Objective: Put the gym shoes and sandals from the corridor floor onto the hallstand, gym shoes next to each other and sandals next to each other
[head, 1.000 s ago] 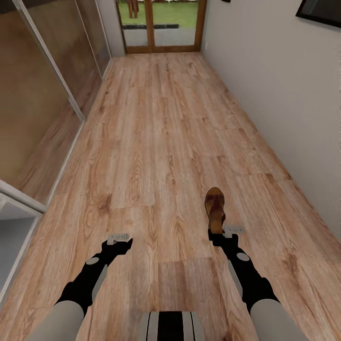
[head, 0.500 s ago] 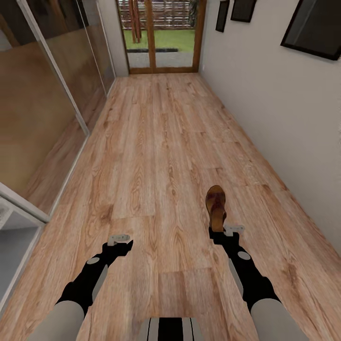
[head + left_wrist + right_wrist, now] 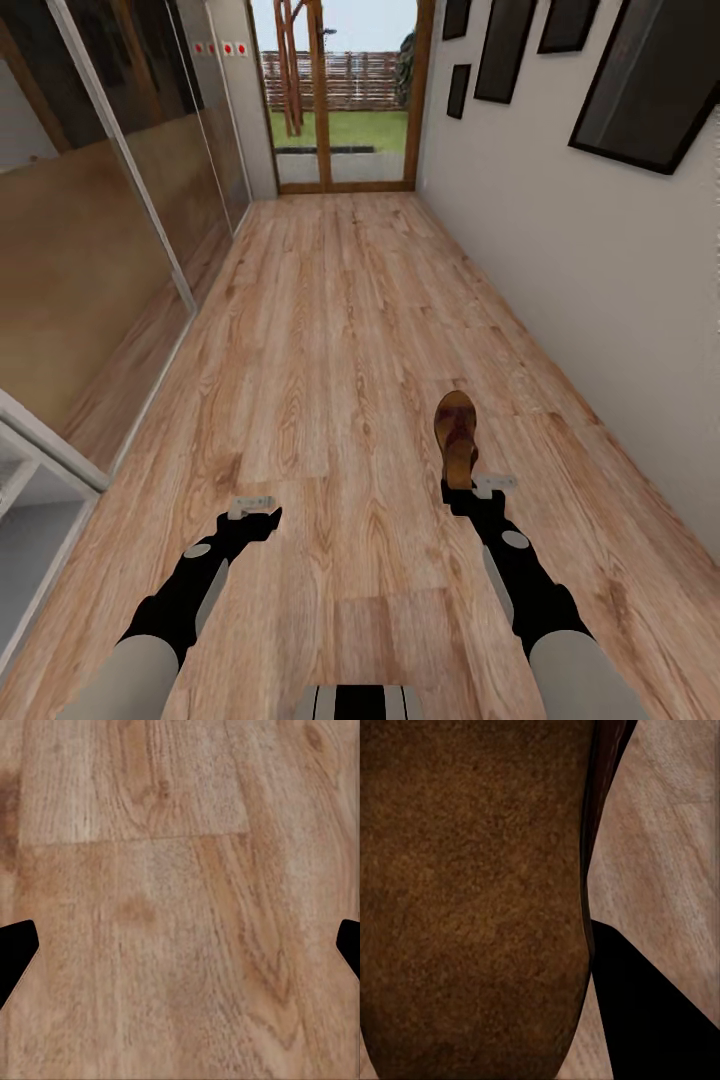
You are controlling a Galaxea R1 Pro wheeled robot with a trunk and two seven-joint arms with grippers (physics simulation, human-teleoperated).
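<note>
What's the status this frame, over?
Right end effector shut on sandal, carried above corridor floor. Left end effector open, empty. Corridor ahead unobstructed; rack not sighted.

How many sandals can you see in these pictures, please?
1. A brown sandal is held in the right gripper above the wood floor, toe pointing down the corridor. The right wrist view shows it close up. The other sandal may be out of frame.

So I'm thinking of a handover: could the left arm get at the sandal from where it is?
Probably yes: bare floor separates the open left claw from the sandal, held in the right claw.
</note>
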